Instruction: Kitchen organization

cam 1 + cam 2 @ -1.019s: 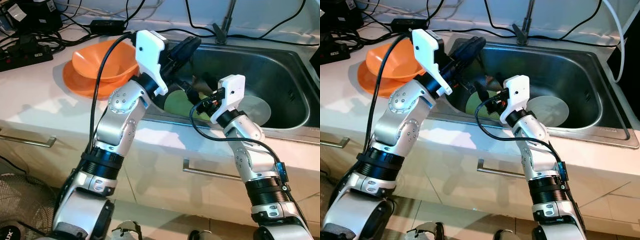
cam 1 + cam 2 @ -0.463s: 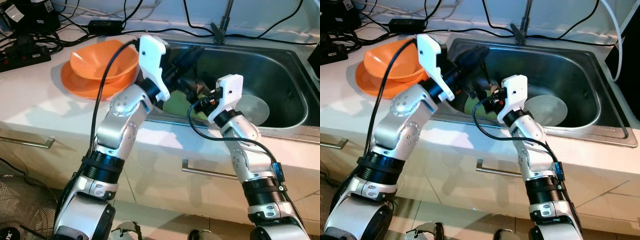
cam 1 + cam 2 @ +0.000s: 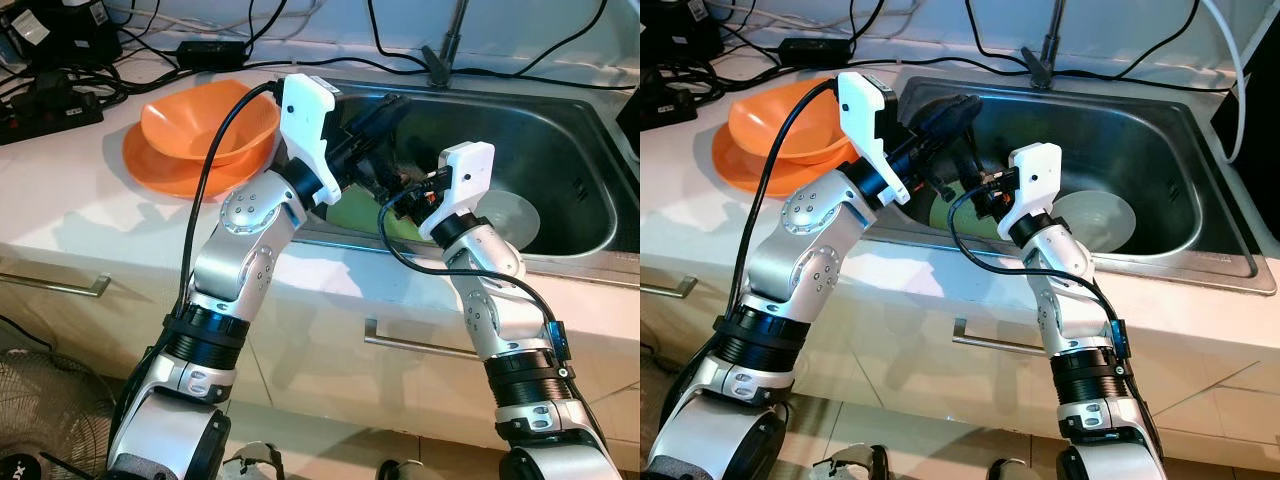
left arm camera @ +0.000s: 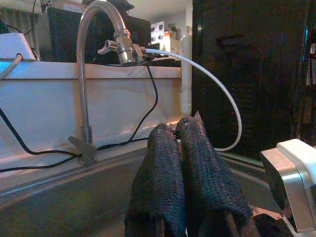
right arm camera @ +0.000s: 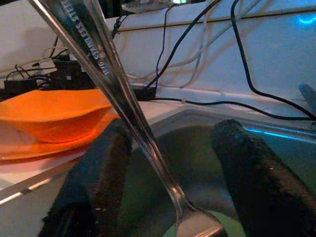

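Note:
My left gripper (image 3: 390,104) hangs over the left end of the steel sink (image 3: 585,160) with its fingers (image 4: 168,163) pressed together; I cannot see anything between them. Just below it, my right gripper (image 5: 173,132) is open. A tilted steel spoon handle (image 5: 123,98) passes between its two spread fingers, close to one of them. A green plate (image 3: 948,212) lies on the sink floor beneath both grippers. A pale round dish (image 3: 1098,218) lies further right in the sink.
An orange bowl (image 3: 205,120) sits on an orange plate (image 3: 158,175) on the white counter left of the sink. The tap (image 4: 98,29) rises behind the sink. Power strips and black cables (image 3: 60,95) clutter the back left counter. Drawer handles (image 3: 410,345) run below.
The camera shifted slightly. My right gripper has risen a little and edged right, closer under the left gripper. The left arm has barely moved.

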Available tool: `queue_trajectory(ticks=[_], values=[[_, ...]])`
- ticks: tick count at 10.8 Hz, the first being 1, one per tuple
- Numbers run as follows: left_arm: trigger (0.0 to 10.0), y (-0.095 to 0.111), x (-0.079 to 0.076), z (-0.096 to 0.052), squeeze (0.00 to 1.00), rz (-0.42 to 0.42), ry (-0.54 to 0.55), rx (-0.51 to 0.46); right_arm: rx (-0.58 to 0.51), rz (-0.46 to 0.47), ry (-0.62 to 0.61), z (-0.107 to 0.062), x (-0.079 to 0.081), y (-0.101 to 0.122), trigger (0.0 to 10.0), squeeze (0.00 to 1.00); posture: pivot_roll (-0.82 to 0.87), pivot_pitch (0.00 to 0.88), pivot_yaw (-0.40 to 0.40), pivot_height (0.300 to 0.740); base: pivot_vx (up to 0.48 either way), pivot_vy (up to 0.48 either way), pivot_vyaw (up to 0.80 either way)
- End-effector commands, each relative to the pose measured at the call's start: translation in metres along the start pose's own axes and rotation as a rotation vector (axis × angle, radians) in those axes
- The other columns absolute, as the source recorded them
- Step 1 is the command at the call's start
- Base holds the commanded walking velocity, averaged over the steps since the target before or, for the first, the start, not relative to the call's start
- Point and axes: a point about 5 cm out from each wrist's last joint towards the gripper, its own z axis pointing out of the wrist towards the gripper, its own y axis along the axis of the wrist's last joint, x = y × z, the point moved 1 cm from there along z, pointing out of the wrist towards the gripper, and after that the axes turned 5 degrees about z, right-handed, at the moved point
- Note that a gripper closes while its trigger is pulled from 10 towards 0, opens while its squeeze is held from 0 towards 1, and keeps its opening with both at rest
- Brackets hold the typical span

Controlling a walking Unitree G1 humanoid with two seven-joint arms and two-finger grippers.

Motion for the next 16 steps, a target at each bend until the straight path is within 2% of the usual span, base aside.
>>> queue_trajectory(ticks=[1,10,16], values=[[10.0,0.0022,-0.0023,0.0000,0.00,0.006,-0.011,-0.005,-0.009,0.000,0.002,0.0007,0.0007,0.0005,0.0,0.00,0.10,0.063,0.041,0.740,0.000,0.000,0.00],[10.0,0.0014,-0.0054,-0.0002,0.00,-0.014,-0.019,0.002,0.006,0.007,0.013,0.0009,0.0044,-0.0057,0.0,0.00,0.11,0.074,0.041,0.740,0.000,0.000,0.00],[10.0,0.0013,-0.0017,-0.0013,0.00,-0.002,0.007,0.005,0.005,0.005,0.007,0.0004,0.0026,-0.0056,0.0,0.00,0.11,0.079,0.039,0.740,0.000,0.000,0.00]])
